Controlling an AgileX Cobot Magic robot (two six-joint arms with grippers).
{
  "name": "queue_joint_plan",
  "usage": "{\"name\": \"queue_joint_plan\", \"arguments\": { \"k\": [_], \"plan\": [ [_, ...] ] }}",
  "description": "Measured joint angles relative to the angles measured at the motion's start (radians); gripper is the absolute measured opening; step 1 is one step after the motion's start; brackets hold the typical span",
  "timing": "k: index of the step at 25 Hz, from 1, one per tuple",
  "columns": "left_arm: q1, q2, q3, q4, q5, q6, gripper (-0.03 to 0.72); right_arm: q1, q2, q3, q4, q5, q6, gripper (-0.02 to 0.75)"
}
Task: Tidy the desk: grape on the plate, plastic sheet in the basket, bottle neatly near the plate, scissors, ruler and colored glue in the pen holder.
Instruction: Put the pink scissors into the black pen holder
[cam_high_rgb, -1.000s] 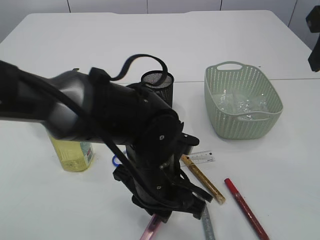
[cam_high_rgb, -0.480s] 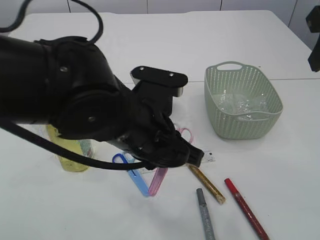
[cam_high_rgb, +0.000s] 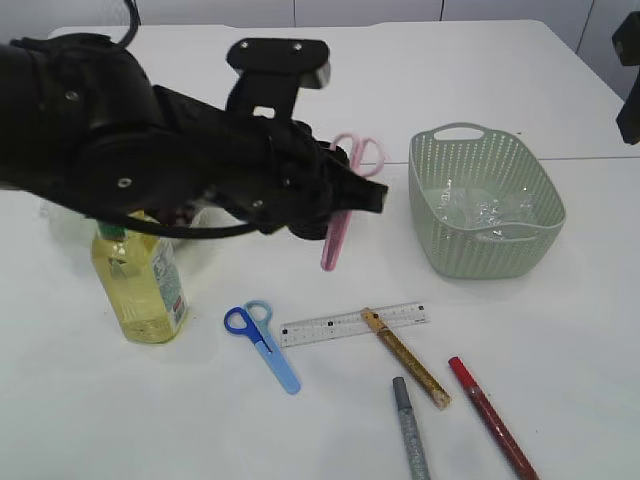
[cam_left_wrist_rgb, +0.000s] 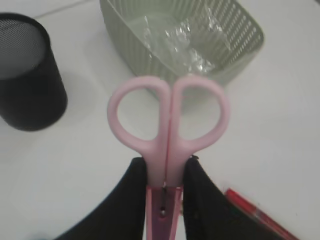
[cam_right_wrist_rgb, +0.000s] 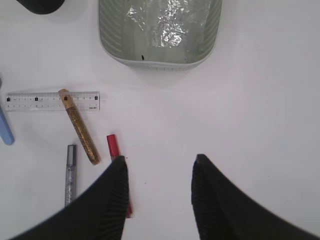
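My left gripper (cam_left_wrist_rgb: 166, 175) is shut on pink scissors (cam_left_wrist_rgb: 169, 117), handles forward. In the exterior view they hang blade down (cam_high_rgb: 338, 220) above the table, left of the basket. The black mesh pen holder (cam_left_wrist_rgb: 27, 75) stands ahead to the left; my arm hides it in the exterior view. Blue scissors (cam_high_rgb: 262, 345), a clear ruler (cam_high_rgb: 350, 323) and gold (cam_high_rgb: 405, 358), silver (cam_high_rgb: 410, 440) and red (cam_high_rgb: 492, 415) glue pens lie at the front. The yellow bottle (cam_high_rgb: 140, 285) stands at the left. My right gripper (cam_right_wrist_rgb: 160, 165) hovers open and empty beside the red pen (cam_right_wrist_rgb: 113, 146). Grape and plate are mostly hidden.
The green basket (cam_high_rgb: 470, 255) at the right holds the crumpled plastic sheet (cam_high_rgb: 480, 212). The gold pen lies across the ruler's right end. My bulky left arm (cam_high_rgb: 130, 150) covers the table's back left.
My left arm has risen from the table front, carrying the pink scissors up and back towards the pen holder. The blue scissors and ruler came into sight. The right gripper has not changed.
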Motion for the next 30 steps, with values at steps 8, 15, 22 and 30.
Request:
{"name": "queue_joint_plan", "arguments": {
  "k": [8,15,22,30],
  "plan": [
    [0.141,0.0,-0.013,0.008,-0.246,0.0,0.137,0.0,0.0,0.0,0.002,0.0,0.0,0.313],
    [0.211,0.054,-0.149,0.038,-0.302,-0.002,0.137,0.0,0.0,0.0,0.0,0.0,0.0,0.313],
    [0.259,0.189,-0.295,0.079,-0.306,-0.002,0.137,0.0,0.0,0.0,-0.004,0.0,0.0,0.313],
    [0.297,0.326,-0.38,0.093,-0.333,-0.002,0.137,0.0,0.0,0.0,-0.006,0.0,0.0,0.313]
  ]
}}
